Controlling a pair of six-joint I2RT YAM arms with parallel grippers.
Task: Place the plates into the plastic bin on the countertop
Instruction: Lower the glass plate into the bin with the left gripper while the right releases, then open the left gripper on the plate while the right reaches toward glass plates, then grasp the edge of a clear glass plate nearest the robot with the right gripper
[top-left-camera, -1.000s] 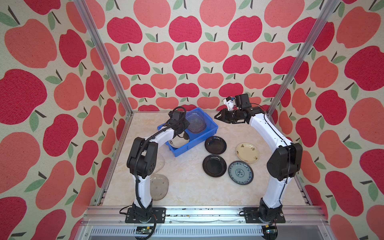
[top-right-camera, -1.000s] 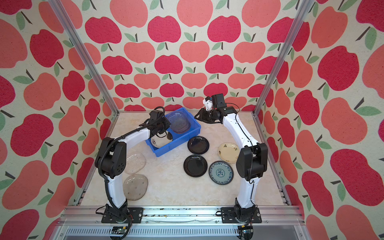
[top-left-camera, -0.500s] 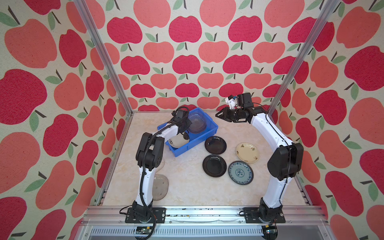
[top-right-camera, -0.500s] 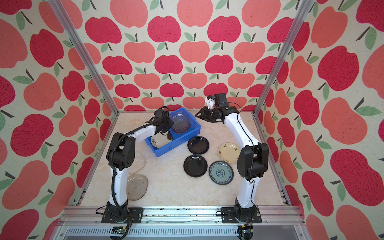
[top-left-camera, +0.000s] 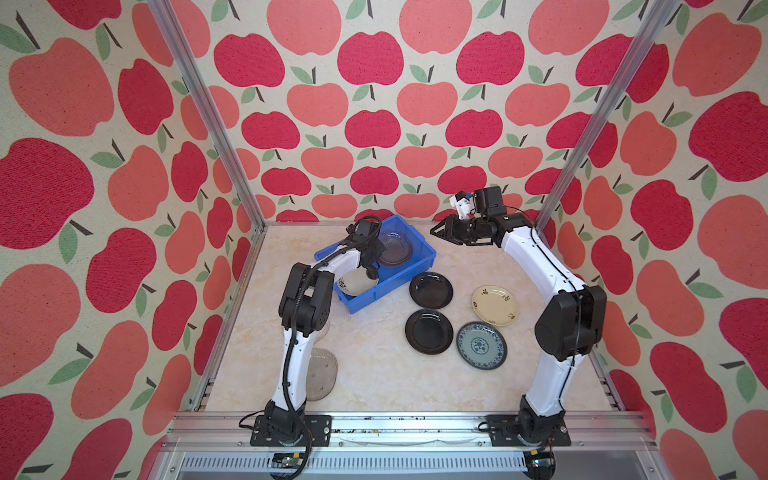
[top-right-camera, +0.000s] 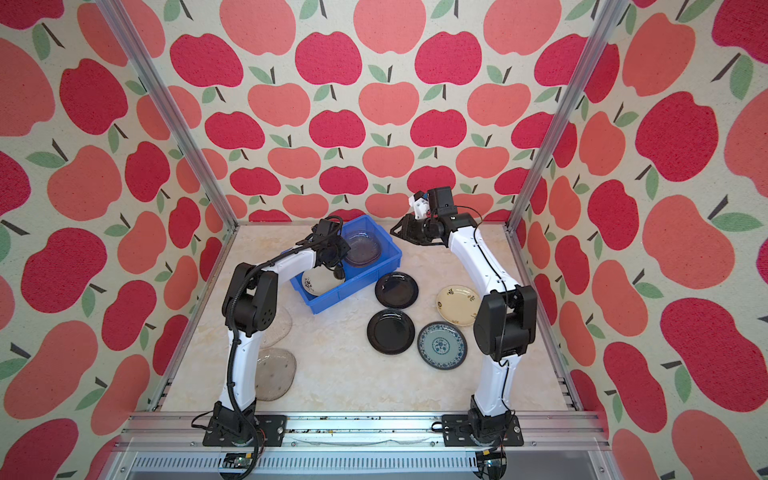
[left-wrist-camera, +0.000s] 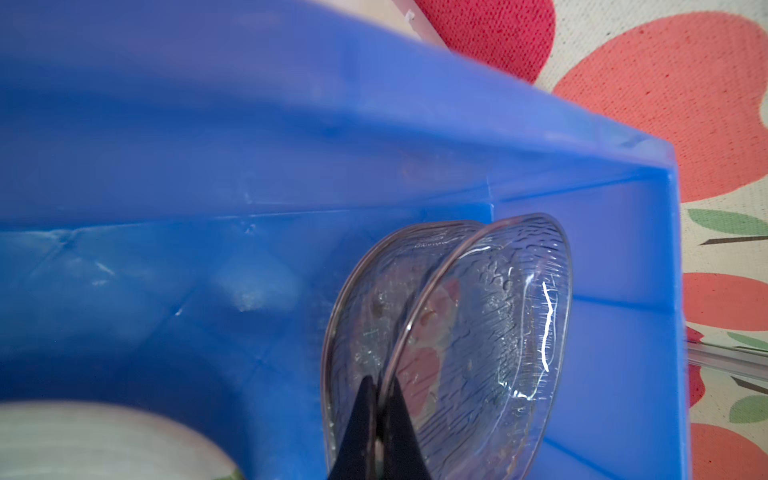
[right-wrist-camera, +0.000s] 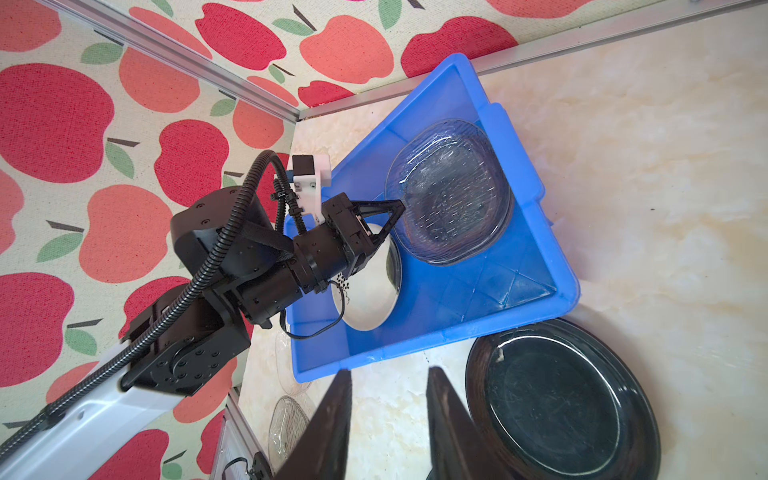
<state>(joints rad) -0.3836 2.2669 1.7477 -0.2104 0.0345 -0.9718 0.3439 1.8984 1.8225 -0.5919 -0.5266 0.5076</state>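
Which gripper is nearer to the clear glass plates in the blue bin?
Left. The left gripper is inside the blue bin, shut on the rim of a clear glass plate. The right gripper hovers open off the bin's right side, touching nothing.

From my console this reads as a robotics lab cell, not a real kitchen. The countertop (top-left-camera: 374, 374) is a marble-look sheet with aluminium posts (top-left-camera: 208, 116) standing at its back corners. The walls (top-left-camera: 374, 83) rising from its edges are flat panels printed with big red apples, a backdrop rather than a room. Along the countertop's front edge runs an aluminium rail (top-left-camera: 415, 428) with the left arm base (top-left-camera: 286, 428) and right arm base (top-left-camera: 528, 428) bolted to it, cables trailing, and a slotted duct (top-left-camera: 374, 461) below. On the countertop sit test props: loose plates (top-left-camera: 428, 332) and a blue bin (top-left-camera: 365, 303) towards its back edge.
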